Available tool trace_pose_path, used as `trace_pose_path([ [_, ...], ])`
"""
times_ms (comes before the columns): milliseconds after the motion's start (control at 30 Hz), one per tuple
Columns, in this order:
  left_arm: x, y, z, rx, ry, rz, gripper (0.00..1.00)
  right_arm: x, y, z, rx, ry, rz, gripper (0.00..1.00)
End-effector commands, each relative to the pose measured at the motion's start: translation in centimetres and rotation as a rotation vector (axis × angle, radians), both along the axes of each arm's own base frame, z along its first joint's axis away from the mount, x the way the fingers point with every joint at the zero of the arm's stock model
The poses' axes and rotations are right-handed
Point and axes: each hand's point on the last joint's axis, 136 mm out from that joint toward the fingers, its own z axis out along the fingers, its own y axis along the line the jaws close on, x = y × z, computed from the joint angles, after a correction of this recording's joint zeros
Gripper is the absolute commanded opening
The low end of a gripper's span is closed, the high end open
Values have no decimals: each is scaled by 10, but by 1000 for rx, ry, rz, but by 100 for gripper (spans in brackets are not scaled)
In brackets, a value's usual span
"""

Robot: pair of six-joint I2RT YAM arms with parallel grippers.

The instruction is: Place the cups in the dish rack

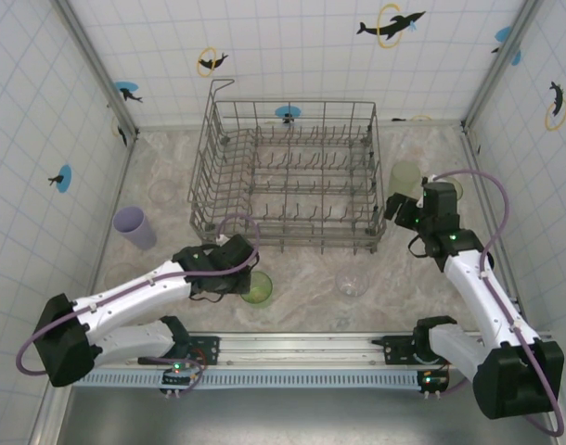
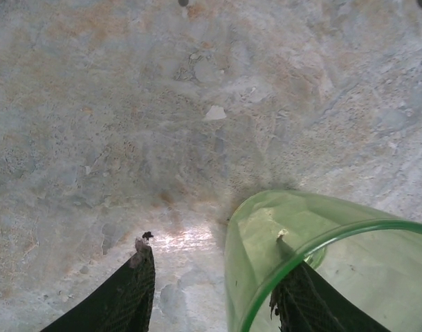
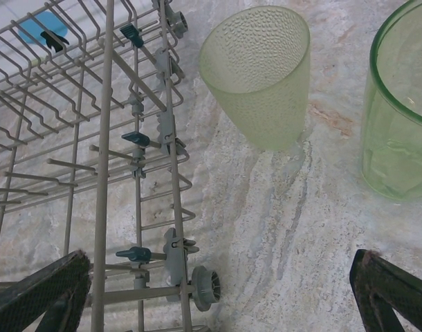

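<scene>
The green tumbler (image 1: pixel 258 289) is seen near the front of the table (image 1: pixel 404 278), just near of the dish rack (image 1: pixel 292 236) and left of centre. It is stood upright, its long axis vertical and its mouth turned up.

The left gripper (image 1: pixel 246 276) is brought over the tumbler's rim from the left. In the left wrist view, one finger (image 2: pixel 301 297) is seen through the green wall, inside the cup, while the other finger (image 2: pixel 131 290) is kept outside. A gap of bare table is left between this outer finger and the wall, so the claw is only part-closed and the wall is not pinched.

A clear glass (image 1: pixel 351 283) is placed upright to the right of the tumbler, well apart from it. A lavender tumbler (image 1: pixel 135 227) is stood at the far left, beside the tiled wall. No object is seen between the green tumbler and the rack's near wall.

The right gripper (image 1: pixel 399 211) is held at the rack's right near corner, spread wide with nothing grasped. In its wrist view, the rack's wire edge is seen at the left. A dimpled pale tumbler (image 3: pixel 259 76) and a smooth green cup (image 3: pixel 401 104) are stood upright beyond it, both outside the rack.
</scene>
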Motion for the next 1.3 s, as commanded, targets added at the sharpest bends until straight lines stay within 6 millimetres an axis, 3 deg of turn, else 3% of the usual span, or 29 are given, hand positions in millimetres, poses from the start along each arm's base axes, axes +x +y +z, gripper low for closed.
trace_pose_path([
  [0,0,6,-8,34,-2,26,45,-5,0,-4,13,-16,16,99],
  [133,-2,6,-15,44,20,37,31,-7,-2,-4,23,-32,21,99],
  [233,-4,6,-21,54,29,44,15,-5,-3,-2,29,-43,19,99],
  [400,-6,8,-24,68,29,58,0,-6,0,-1,53,-38,33,99],
  [667,-8,4,-10,53,48,65,0,-17,1,-11,106,-32,12,99],
  [1033,3,-23,48,-45,9,13,0,-25,2,-7,141,-45,-5,99],
  [1267,10,-28,79,-36,-2,22,0,-25,6,-4,144,-43,10,100],
])
